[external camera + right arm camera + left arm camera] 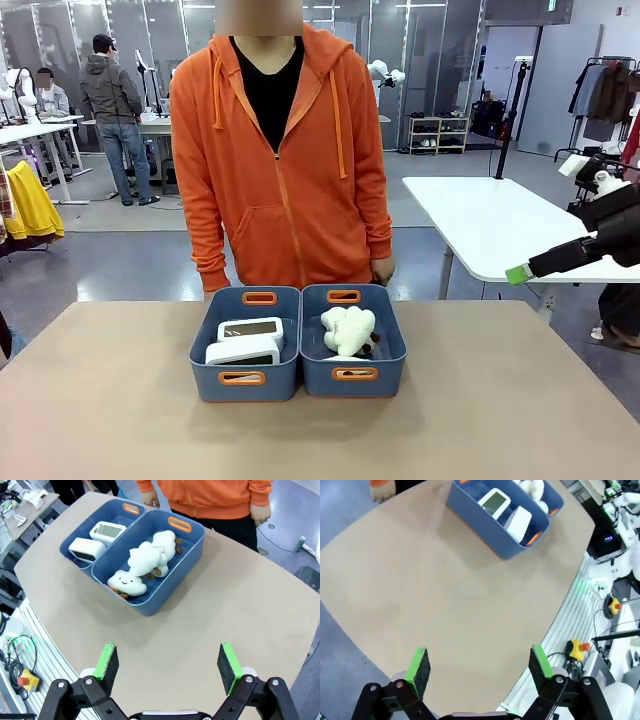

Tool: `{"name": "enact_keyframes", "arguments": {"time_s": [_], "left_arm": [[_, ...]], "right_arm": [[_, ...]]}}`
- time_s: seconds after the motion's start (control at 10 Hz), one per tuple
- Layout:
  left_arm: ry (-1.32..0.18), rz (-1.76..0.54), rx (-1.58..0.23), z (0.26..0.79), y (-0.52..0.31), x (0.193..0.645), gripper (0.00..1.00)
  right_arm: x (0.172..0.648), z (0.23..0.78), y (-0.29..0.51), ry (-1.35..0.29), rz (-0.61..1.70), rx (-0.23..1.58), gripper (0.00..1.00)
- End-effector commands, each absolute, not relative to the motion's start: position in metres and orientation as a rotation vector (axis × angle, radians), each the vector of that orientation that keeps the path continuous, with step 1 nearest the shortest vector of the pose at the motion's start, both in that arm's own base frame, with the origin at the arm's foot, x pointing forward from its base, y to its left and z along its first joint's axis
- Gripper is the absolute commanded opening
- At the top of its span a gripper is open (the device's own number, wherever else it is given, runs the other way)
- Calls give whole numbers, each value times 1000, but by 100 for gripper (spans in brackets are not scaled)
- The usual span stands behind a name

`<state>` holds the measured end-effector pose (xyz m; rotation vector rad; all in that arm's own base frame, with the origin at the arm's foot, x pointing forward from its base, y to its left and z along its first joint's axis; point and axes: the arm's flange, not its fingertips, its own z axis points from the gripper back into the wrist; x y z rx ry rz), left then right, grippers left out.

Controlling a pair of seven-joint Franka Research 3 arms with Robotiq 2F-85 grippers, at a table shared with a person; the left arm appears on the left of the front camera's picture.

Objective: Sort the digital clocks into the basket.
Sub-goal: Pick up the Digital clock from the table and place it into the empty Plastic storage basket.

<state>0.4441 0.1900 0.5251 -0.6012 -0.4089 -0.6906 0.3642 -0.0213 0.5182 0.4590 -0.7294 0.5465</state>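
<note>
Two white digital clocks (251, 329) (243, 351) lie together in the left blue-grey basket (270, 386) at the table's middle. My right wrist view has the same clocks (107, 532) (86, 549) inside that basket (81, 523). The left wrist view has them too (494, 502) (518, 524), in the basket (485, 530) far ahead. My left gripper (480, 665) hangs open and empty above bare tabletop. My right gripper (168, 662) is open and empty too, high over the table's near side. In the front view, the right gripper (520, 272) sits at the right edge, well off the baskets.
The twin basket (320, 386) on the right holds cream plush toys (348, 329) (144, 559). A person in an orange hoodie stands right behind the baskets, hands (383, 268) hanging at the table's far edge. Bare tabletop (120, 400) surrounds both baskets.
</note>
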Motion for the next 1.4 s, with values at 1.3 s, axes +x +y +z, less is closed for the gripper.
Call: {"name": "enact_keyframes", "arguments": {"time_s": [1.3], "left_arm": [[-390,-690,-597,530,194,445,100]], "right_arm": [[360,517,-19,-714,533,460,100]]}}
